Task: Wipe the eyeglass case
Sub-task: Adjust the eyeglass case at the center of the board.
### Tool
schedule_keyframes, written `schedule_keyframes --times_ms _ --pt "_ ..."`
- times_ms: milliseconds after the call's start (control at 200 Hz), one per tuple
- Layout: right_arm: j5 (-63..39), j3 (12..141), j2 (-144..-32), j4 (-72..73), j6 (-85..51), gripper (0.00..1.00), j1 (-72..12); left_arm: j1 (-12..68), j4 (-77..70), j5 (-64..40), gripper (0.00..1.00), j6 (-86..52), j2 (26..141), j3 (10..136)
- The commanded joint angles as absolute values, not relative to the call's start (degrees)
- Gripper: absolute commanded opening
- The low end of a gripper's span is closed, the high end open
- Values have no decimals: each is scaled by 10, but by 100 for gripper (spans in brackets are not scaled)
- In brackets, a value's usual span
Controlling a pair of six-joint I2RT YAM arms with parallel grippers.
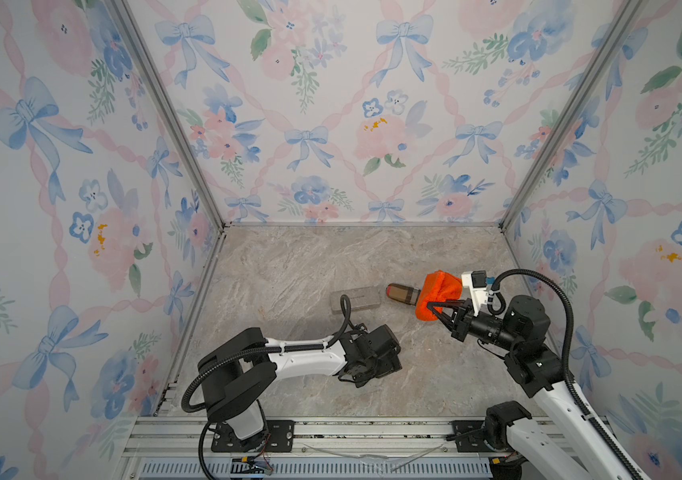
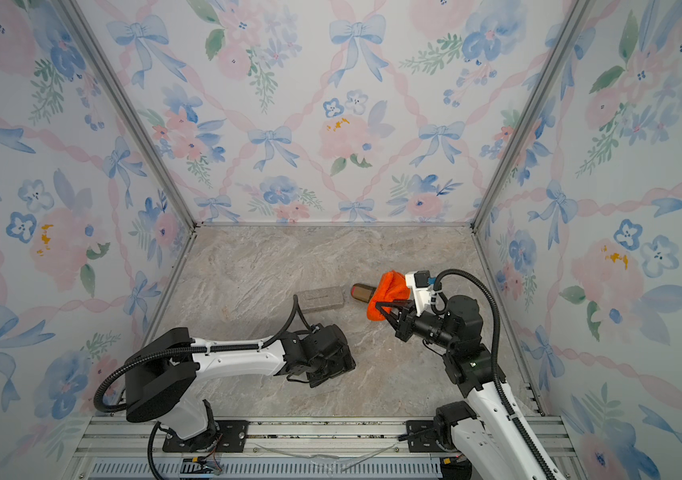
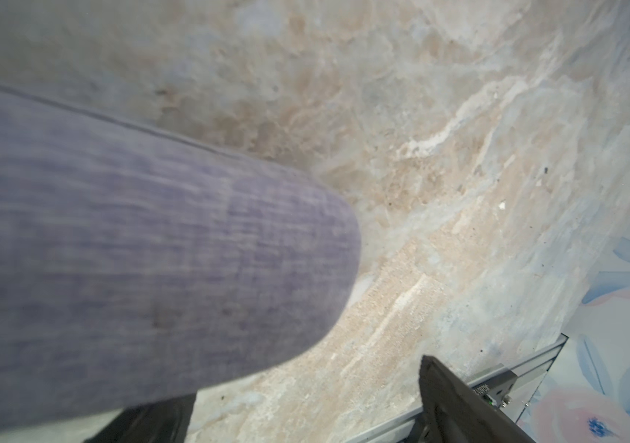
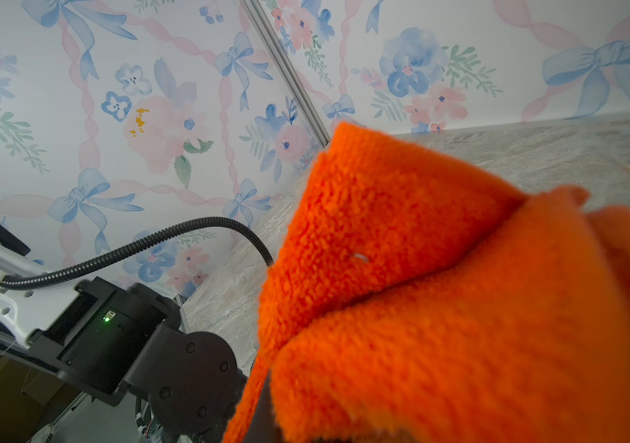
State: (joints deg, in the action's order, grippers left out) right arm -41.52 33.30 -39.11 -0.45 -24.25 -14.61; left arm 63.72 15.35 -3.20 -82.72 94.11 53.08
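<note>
- The left gripper (image 3: 305, 383) is spread and empty, near the grey eyeglass case (image 1: 356, 300) lying loose mid-table; unheld, the case could skid under a wipe.
- The right gripper (image 1: 430, 308) pinches the orange cloth (image 1: 439, 293), which hangs in the air near the brown plaid case (image 1: 402, 293); I'd worry it rubs that one instead.

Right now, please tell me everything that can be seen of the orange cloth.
The orange cloth looks like fluffy microfibre, bright, with one small pale speck in the right wrist view. It is bunched into soft folds and pinched by the shut right tool. It is held high above the right part of the marbled table, hiding one end of the brown checked case from above.
</note>
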Motion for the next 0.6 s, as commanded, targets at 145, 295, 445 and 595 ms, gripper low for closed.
schedule_keyframes --times_ms 145,295,445,595 --pt "-413 337 -405 7 -258 0 -140 634 175 -82 90 -685 898 546" --pt "-414 350 -435 4 -256 0 -141 628 265 -76 87 -455 835 561" --pt "-407 366 -467 4 -254 0 -152 602 312 59 86 -250 785 537" --pt "-397 406 -499 -25 -233 0 -172 556 287 71 87 -151 760 488"
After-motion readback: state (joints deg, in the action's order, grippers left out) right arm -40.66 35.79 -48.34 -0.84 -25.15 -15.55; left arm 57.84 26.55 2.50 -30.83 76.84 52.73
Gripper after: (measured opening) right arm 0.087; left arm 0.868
